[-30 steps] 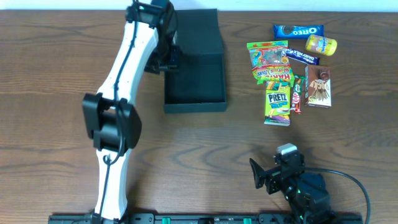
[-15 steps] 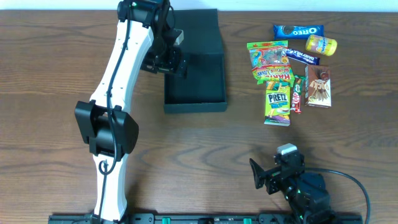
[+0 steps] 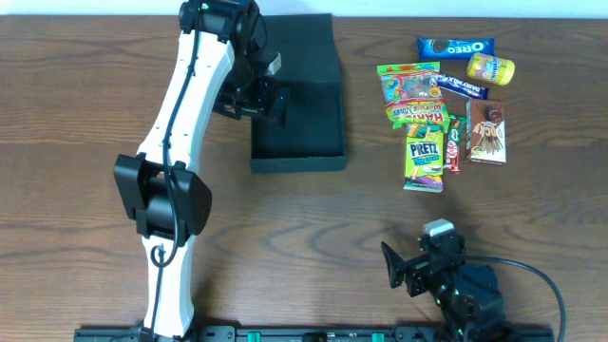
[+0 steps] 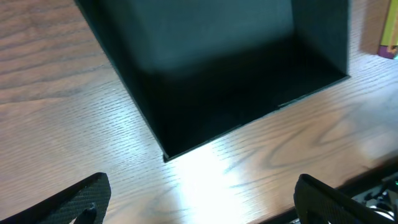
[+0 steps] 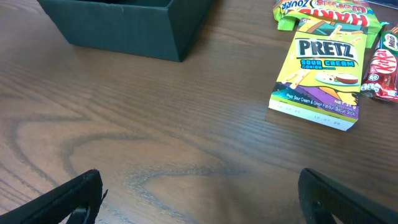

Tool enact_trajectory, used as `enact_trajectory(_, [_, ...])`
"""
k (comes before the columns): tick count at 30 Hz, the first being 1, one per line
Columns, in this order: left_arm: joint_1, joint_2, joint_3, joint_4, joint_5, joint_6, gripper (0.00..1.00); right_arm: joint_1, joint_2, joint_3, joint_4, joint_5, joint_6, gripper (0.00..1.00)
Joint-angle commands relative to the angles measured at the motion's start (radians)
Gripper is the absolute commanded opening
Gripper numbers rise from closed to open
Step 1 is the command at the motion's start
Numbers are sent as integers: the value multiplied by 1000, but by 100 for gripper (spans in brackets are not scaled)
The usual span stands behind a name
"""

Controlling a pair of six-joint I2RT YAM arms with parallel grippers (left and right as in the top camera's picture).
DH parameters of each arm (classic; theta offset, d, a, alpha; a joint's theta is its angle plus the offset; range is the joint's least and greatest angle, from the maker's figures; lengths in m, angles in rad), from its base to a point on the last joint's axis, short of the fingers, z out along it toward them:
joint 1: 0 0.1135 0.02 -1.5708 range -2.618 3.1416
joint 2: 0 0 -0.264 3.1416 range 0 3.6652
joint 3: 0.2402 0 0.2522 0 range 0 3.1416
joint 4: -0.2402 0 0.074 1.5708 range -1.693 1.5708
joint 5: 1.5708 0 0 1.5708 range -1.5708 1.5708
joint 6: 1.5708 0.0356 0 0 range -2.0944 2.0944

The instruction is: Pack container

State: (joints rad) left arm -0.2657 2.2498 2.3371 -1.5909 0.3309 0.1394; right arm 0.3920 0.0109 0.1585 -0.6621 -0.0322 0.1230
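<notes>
Container (image 3: 296,162) stands open and empty left of centre, with the left gripper (image 3: 256,103) hovering over its left wall, fingers spread wide. To its right lie the snacks, the Pretz box (image 3: 425,160) nearest. The right gripper (image 3: 407,264), also spread, would best pinch that box squarely across its narrow sides
</notes>
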Motion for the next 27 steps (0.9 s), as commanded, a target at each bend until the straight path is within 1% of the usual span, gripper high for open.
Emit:
enact_trajectory(1, [-3, -1, 11, -3, 29, 18, 96, 0, -5, -3, -2, 6, 7, 99])
enact_trajectory(8, [-3, -1, 10, -7, 29, 18, 96, 0, -5, -3, 19, 5, 9, 99])
enact_trajectory(12, [-3, -1, 11, -10, 29, 18, 95, 0, -5, -3, 64, -2, 67, 99])
enact_trajectory(13, [-3, -1, 11, -9, 29, 18, 96, 0, -5, -3, 102, -4, 140, 99])
enact_trajectory(14, [-3, -1, 10, -9, 29, 18, 95, 0, -5, -3, 134, -36, 259, 99])
enact_trajectory(15, [-3, -1, 11, -9, 29, 18, 95, 0, -5, -3, 143, -94, 397, 99])
enact_trajectory(16, [-3, -1, 10, -9, 29, 18, 95, 0, -5, -3, 142, -145, 502, 99])
enact_trajectory(18, [-3, -1, 11, -9, 29, 18, 95, 0, -5, -3, 142, -228, 666, 99])
enact_trajectory(22, [-3, -1, 11, -6, 29, 18, 95, 0, -5, -3, 203, -116, 762, 99])
enact_trajectory(25, [-3, -1, 11, -6, 29, 18, 96, -15, -5, -3, 331, 17, 770, 99])
enact_trajectory(27, [-3, -1, 11, 0, 29, 18, 96, -44, 4, -3, 389, 57, 766, 99])
